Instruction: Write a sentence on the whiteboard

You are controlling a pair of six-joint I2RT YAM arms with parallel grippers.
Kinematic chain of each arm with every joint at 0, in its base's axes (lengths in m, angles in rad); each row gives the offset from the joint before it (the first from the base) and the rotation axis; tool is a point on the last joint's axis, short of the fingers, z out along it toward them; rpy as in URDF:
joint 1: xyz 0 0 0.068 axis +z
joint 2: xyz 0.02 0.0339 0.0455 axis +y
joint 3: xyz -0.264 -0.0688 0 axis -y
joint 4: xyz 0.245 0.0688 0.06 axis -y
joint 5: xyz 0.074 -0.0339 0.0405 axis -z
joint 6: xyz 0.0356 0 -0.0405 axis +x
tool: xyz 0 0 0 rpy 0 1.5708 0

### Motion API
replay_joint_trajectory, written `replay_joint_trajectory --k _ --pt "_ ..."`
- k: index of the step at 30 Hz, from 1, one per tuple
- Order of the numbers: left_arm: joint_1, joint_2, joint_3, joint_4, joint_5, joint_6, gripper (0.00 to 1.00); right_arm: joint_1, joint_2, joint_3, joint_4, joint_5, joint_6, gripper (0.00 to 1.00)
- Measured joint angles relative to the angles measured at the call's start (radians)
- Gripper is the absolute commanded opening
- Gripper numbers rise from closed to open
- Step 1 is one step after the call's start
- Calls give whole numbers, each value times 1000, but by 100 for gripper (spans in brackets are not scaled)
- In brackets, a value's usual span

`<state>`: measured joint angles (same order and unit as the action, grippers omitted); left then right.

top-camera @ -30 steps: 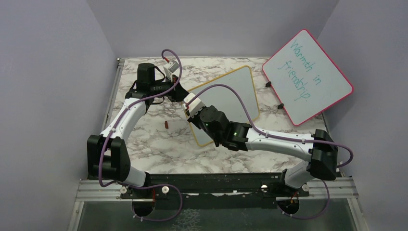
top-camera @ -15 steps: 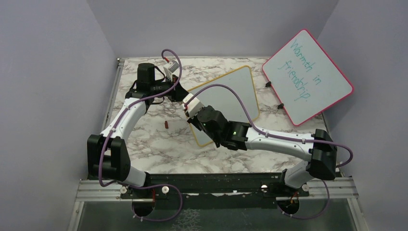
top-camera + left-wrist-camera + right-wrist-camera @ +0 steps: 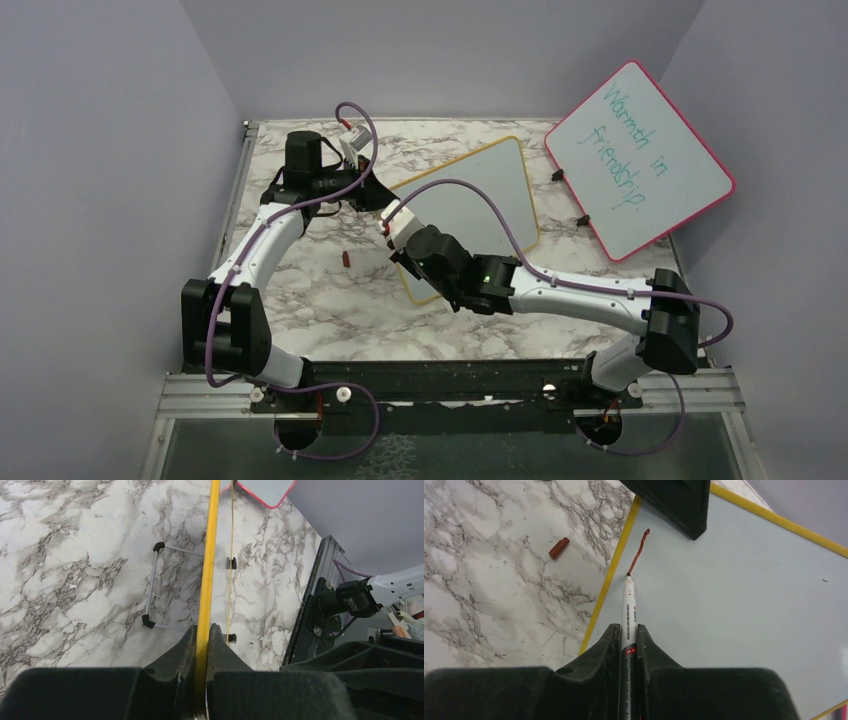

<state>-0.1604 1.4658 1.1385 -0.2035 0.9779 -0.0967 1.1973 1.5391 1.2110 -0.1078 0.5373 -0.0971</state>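
Note:
The yellow-framed whiteboard [image 3: 480,190] stands tilted on the marble table. My left gripper [image 3: 374,194] is shut on its top frame edge. My right gripper [image 3: 392,222] is shut on a white marker [image 3: 629,612]. The marker's tip touches the board [image 3: 734,595] near its left edge, at the end of one short red-brown stroke [image 3: 639,550]. No letters of the sentence show on the board. The left gripper's finger [image 3: 679,505] sits just beyond the stroke.
A red marker cap [image 3: 346,259] lies on the table left of the board, and it also shows in the right wrist view [image 3: 559,548]. The pink-red-framed board with teal handwriting [image 3: 640,160] leans at the back right. The whiteboard's wire stand [image 3: 152,585] rests behind it.
My right arm has shifted slightly left and nearer along the board's left edge with the marker. The left arm and the board have not moved.

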Motion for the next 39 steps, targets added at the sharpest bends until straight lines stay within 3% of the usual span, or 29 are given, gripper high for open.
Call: replay_joint_trajectory --k 22,39 --pt "0 2 6 -4 1 0 0 14 -5 -4 -60 0 40 0" --pt "-1 3 6 -5 1 0 0 14 -58 -51 175 35 -35 0"
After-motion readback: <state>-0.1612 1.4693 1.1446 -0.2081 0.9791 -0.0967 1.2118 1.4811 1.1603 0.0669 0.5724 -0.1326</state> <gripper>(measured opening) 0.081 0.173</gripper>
